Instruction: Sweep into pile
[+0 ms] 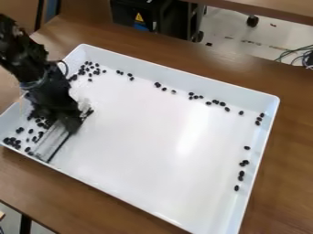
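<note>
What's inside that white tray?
Small, dark bean-like pieces lie in the white tray, mostly near its edges, with a flat tool by the gripper. Whatever the tool and gripper cover can't be seen.

This place seems to be a lab, most probably a robotics lab. The black robot arm [45, 82] is working place equipment here, above a wooden bench [290, 160]. Behind it stands a black machine housing [125, 11], which carries a yellow warning triangle [139, 18]. At the right edge, thin loose cables [296, 55] are lying in curves. The pale, hard floor [229, 29] has some dark marks, and a small black castor [252, 21] stands on it, near another wooden tabletop [275, 8].
</note>
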You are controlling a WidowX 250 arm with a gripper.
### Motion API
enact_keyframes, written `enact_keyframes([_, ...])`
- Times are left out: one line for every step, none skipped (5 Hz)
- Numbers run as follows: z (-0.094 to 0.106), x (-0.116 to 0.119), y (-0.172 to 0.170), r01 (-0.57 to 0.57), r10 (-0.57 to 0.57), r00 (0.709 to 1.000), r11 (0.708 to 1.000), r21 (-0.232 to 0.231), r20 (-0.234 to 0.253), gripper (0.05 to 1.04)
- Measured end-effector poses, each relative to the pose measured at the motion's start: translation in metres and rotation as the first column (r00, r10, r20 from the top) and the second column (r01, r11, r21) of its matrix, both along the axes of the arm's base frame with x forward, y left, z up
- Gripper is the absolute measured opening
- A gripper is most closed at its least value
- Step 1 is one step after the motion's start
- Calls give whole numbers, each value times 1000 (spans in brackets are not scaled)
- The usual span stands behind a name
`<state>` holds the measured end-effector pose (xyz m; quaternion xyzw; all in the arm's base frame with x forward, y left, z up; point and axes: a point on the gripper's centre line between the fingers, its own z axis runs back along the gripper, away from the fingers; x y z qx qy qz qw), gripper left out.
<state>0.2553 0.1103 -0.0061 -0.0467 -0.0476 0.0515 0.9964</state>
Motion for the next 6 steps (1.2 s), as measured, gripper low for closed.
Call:
enact_keyframes([4, 4, 7, 23, -23, 1000, 1000, 6, -18, 358])
enact_keyframes([9, 24, -4, 42, -42, 999, 999, 5, -16, 358])
enact_keyframes([8, 52, -14, 32, -32, 999, 999, -13, -16, 427])
enact_keyframes([7, 63, -22, 5, -5, 1000, 1000, -3, -8, 688])
enact_keyframes([9, 70, -28, 13, -13, 1000, 1000, -5, 5, 920])
enact_keyframes([11, 70, -30, -3, 3, 1000, 1000, -10, 11, 1001])
